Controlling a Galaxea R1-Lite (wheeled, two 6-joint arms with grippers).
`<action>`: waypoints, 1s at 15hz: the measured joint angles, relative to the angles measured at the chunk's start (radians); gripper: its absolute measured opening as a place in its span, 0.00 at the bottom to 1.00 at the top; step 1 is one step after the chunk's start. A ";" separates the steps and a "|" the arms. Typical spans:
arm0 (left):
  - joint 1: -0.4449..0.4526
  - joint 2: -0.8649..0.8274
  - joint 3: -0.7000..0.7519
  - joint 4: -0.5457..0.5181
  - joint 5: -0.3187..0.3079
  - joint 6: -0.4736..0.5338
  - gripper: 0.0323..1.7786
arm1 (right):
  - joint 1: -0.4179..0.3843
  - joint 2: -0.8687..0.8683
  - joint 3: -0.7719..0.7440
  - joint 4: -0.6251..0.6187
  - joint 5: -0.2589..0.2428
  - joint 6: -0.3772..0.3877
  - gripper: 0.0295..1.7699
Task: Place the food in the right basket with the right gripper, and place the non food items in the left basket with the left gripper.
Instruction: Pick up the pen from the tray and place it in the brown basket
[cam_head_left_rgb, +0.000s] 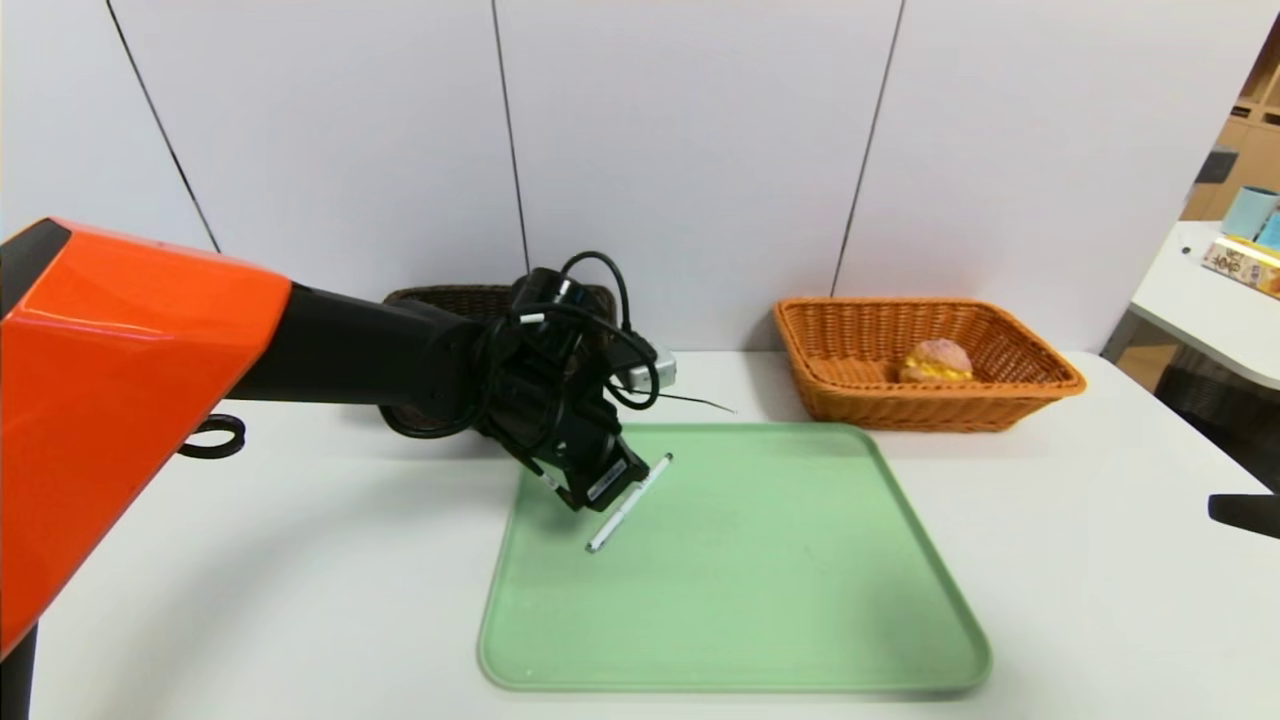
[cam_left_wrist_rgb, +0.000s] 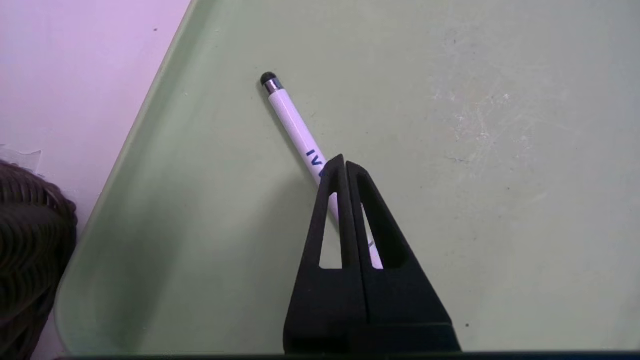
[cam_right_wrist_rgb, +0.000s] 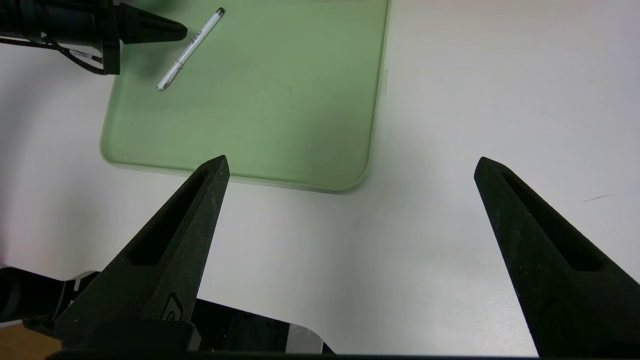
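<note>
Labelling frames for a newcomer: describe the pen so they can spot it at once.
Start at the green tray in the middle of the white table. Near its far-left corner the left gripper, jaws shut, holds the pen by its middle. It is a slim white stick with a black tip, lying slantwise, and the only loose thing on the tray.

Green tray (cam_head_left_rgb: 800, 600): smooth plastic, matt, lightly scuffed. Pen (cam_left_wrist_rgb: 292, 117) on the tray: glossy white barrel, metallic collar. Behind the tray, orange basket (cam_head_left_rgb: 1010, 400) and dark brown basket (cam_head_left_rgb: 440, 297): woven wicker. Left gripper (cam_left_wrist_rgb: 344, 167) fingers: matt black.
</note>
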 joint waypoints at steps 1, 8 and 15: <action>-0.002 0.000 0.002 -0.001 0.016 0.000 0.11 | 0.000 -0.001 0.001 0.000 0.000 0.000 0.96; -0.007 -0.003 0.017 -0.007 0.029 -0.010 0.61 | 0.000 -0.004 0.001 -0.001 0.000 0.000 0.96; -0.059 0.030 0.010 -0.079 0.185 -0.231 0.82 | 0.000 -0.004 0.002 -0.003 0.001 0.000 0.96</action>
